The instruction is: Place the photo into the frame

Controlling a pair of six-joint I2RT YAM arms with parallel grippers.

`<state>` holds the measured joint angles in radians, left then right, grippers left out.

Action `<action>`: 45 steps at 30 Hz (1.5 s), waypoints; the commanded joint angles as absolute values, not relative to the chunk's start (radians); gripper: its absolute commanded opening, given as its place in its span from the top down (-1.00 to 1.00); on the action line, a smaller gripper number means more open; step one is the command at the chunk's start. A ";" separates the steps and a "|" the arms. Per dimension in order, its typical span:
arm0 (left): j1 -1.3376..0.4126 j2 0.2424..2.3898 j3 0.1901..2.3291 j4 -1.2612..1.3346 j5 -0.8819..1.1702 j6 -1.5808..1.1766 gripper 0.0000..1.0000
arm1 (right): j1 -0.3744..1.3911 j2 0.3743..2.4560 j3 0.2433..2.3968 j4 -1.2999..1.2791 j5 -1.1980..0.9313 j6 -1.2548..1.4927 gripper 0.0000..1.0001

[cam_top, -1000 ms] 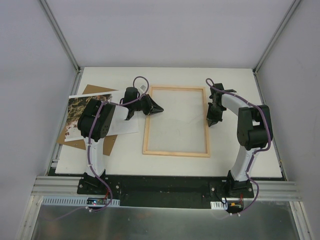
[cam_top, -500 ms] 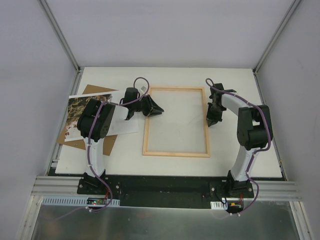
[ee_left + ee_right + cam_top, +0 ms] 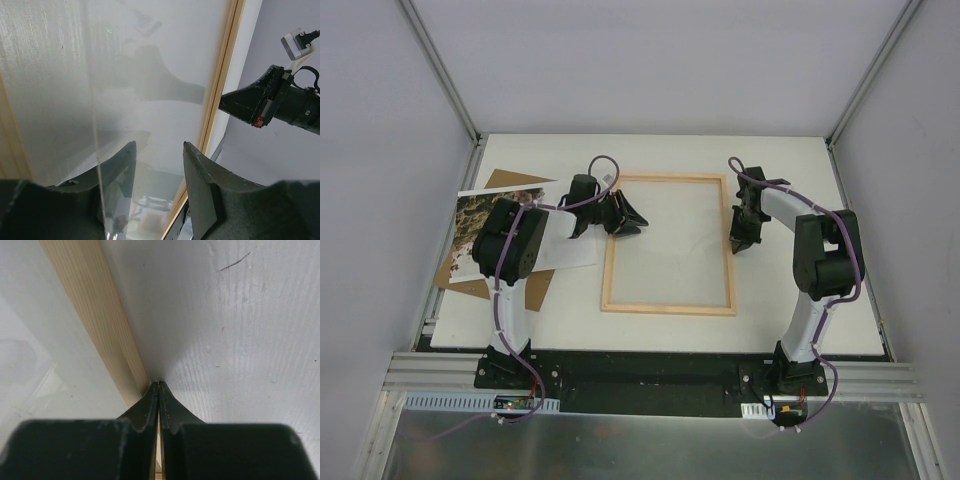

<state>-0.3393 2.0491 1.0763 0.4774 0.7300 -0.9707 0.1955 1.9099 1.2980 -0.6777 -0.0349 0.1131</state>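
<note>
The frame (image 3: 670, 307) lies flat in the middle of the table (image 3: 800, 300), long sides running away from the arms. The left gripper (image 3: 625, 218) sits low at the frame's left rail, near the far corner. In its wrist view the fingers are parted with a clear gap, pointing across the pane toward the opposite rail, and nothing is pinched between them. A thin clear line crosses in front of one finger, and I cannot tell what it is. The right gripper (image 3: 738, 240) is down at the frame's right rail. Its fingers are pressed together and their joined tips touch that rail's edge, with bare table to one side. Whether a sliver of wood is caught between them cannot be told. The photo (image 3: 480, 225) lies picture side up well left of the frame, partly under the left arm and resting on a brown board (image 3: 510, 180), away from both sets of fingers.
</note>
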 commanded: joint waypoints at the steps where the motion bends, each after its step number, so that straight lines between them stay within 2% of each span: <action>1: -0.341 1.980 1.111 0.443 0.746 -0.925 0.14 | 0.202 1.905 1.336 -0.689 -0.058 0.120 0.96; 15: -0.325 1.947 1.117 0.373 0.733 -0.874 -0.07 | 0.199 1.899 1.333 -0.690 -0.061 0.117 0.96; 45: -0.293 1.885 1.121 0.235 0.699 -0.813 -0.22 | 0.193 1.885 1.321 -0.696 -0.064 0.101 0.96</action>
<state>-0.3054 1.9427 1.0916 0.2687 0.7189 -0.8478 0.1959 1.9095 1.2980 -0.6777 -0.0433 0.1108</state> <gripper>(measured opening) 0.608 0.021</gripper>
